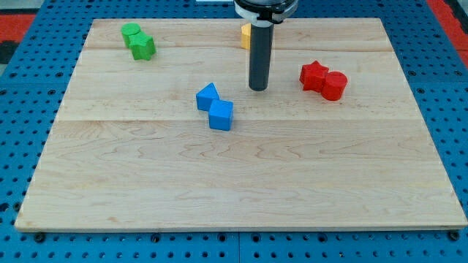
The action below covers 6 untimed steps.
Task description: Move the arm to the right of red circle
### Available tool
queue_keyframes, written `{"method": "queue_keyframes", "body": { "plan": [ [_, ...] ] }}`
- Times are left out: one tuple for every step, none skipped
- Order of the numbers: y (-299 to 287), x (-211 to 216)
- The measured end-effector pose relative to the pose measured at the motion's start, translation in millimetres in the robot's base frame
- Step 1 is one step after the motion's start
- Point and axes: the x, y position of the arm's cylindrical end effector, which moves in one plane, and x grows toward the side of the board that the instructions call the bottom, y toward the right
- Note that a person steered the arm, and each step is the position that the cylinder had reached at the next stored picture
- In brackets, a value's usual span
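The red circle (334, 85) lies at the view's right on the wooden board (241, 183), touching a red star-shaped block (314, 75) on its left. My tip (258, 88) rests on the board near the middle top, well to the left of the red circle and the red star. It touches no block. The rod rises from the tip toward the view's top edge.
A blue triangle-like block (207, 96) and a blue cube (221, 115) sit together left of my tip. Two green blocks (138, 41) lie at the top left. A yellow block (246, 35) is partly hidden behind the rod at the top.
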Motion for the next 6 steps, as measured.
{"method": "queue_keyframes", "body": {
  "plan": [
    [1.8,0.0],
    [4.5,0.0],
    [4.5,-0.3],
    [5.4,-0.3],
    [8.4,-0.3],
    [14.4,-0.3]
  ]
}}
